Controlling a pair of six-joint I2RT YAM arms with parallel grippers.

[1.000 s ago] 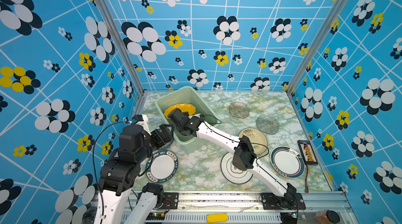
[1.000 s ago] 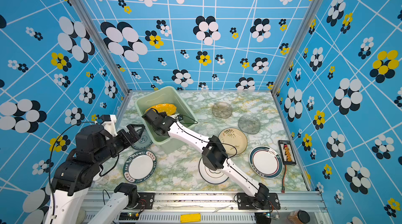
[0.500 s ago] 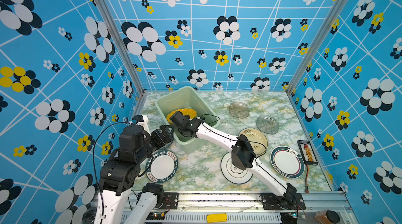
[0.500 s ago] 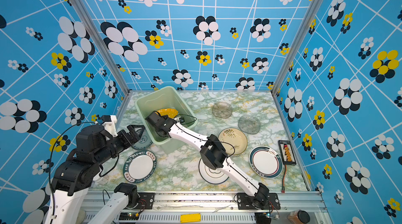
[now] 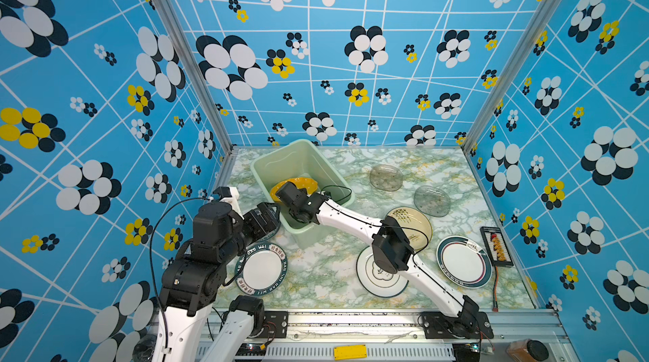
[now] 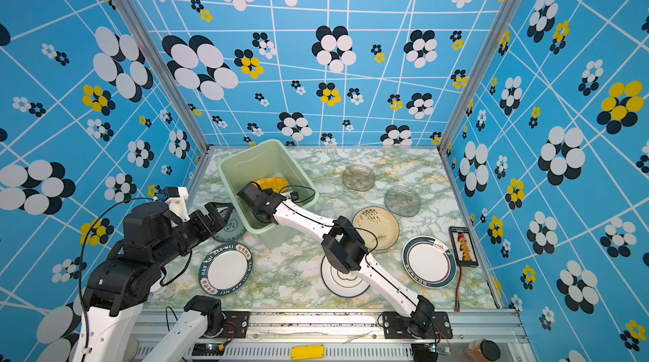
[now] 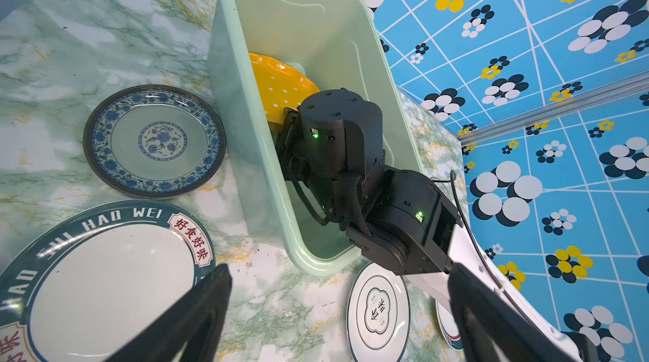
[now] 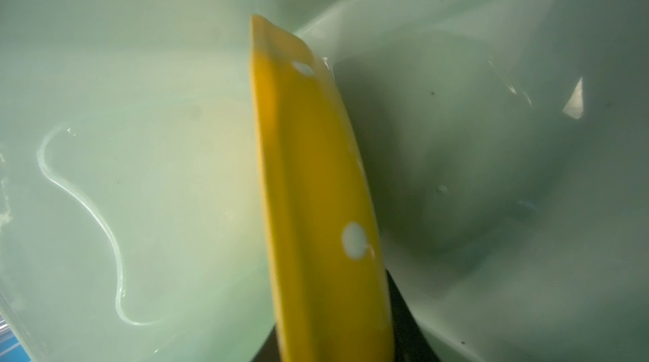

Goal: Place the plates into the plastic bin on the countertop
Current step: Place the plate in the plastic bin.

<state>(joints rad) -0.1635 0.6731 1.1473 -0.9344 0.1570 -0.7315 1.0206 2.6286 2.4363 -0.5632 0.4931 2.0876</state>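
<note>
Nearest you, along the lower part of both top views, three plates lie flat on the white worktop marbled with green and yellow veins (image 5: 323, 269). At the left is a white round plate with a dark-green lettered rim (image 5: 261, 269). In the middle, a white plate with a thin dark rim and a cloud-shaped emblem (image 6: 337, 284) is partly covered by the right arm. At the right, a white plate with a green-and-red banded rim (image 5: 463, 261) lies beside a black board with a cable (image 5: 497, 246).

A little farther in, your left end effector (image 7: 337, 307) hangs with its jaws spread wide and nothing between them. It is over a small round blue-and-white patterned plate (image 7: 154, 140), which lies just beside the bin's left wall. Right of centre sits a cream plate with a dark sprig pattern (image 6: 375, 223).

Beyond these stands the pale mint-green rectangular plastic bin (image 5: 298, 160), near the back left corner. Inside it a yellow white-dotted plate (image 7: 281, 82) is tilted, not flat. Your right end effector (image 7: 282, 121) reaches into the bin at that plate's edge. In the right wrist view the plate stands edge-on between the jaws, but you cannot tell whether they pinch it.

Farthest, towards the upper right of the worktop, lie two clear glass plates (image 5: 386, 177) (image 5: 432, 201).
</note>
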